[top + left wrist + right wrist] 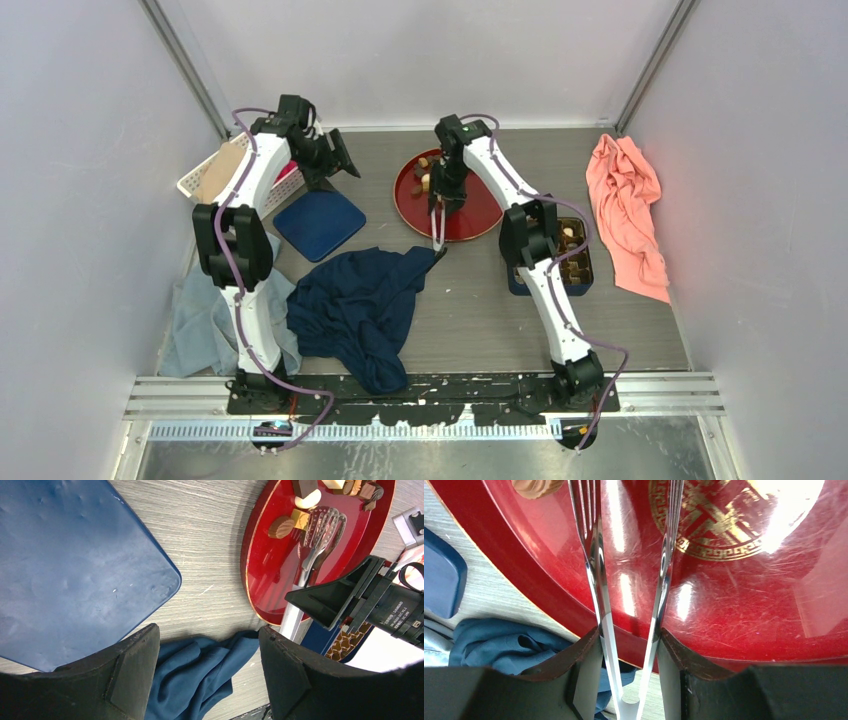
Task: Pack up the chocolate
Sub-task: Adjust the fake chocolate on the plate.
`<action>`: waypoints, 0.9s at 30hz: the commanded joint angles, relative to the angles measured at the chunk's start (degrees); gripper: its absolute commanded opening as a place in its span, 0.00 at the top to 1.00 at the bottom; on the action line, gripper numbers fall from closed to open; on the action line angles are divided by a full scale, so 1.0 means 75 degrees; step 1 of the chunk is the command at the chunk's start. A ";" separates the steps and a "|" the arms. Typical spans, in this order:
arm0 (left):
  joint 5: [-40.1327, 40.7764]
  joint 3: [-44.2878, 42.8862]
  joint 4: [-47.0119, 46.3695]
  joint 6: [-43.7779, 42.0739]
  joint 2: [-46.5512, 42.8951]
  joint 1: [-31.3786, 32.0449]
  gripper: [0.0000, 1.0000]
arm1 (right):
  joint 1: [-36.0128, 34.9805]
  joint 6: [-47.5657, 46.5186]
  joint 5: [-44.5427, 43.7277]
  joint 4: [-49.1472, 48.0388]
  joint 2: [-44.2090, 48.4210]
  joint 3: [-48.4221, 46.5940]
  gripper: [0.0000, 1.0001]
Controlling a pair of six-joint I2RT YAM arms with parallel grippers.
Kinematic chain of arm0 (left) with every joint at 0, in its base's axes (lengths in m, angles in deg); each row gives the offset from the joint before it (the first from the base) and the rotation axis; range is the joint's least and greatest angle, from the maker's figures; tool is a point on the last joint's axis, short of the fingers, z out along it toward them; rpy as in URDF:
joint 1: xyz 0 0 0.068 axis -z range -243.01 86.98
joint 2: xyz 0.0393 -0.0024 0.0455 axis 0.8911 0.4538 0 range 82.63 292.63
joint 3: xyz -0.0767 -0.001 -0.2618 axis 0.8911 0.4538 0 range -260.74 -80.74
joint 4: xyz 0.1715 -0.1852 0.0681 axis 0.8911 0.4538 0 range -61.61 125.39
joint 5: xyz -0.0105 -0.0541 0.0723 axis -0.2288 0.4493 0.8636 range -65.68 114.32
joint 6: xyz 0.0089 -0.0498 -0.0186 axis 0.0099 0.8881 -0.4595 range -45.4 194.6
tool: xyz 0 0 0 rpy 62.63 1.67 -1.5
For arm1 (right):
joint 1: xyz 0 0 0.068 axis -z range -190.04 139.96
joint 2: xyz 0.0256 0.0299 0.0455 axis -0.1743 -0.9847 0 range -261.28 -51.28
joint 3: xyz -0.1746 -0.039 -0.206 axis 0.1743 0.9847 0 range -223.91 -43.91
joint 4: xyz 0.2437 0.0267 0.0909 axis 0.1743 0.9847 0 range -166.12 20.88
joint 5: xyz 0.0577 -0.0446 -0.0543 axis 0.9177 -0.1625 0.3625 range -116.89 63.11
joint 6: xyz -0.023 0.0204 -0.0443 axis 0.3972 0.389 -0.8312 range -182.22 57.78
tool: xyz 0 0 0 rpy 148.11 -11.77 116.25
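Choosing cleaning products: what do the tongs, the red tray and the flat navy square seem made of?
The tongs: polished metal, probably stainless steel; mirror-bright arms, perforated tips.
The red tray: glossy lacquer or plastic, cannot tell which; sharp reflections, fine scratches, gold emblem.
The flat navy square: matte, perhaps coated card or leatherette; dull sheen, small dents.

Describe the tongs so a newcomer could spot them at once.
Find the round red tray at the table's far middle. The right fingers squeeze the tongs over it. They are the only shiny silver tool, with slotted tips beside the chocolates.
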 commanded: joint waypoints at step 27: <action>-0.0098 0.0084 -0.0098 -0.0123 -0.0492 -0.0064 0.27 | -0.0710 0.0045 0.0092 -0.0463 0.0737 -0.0295 0.53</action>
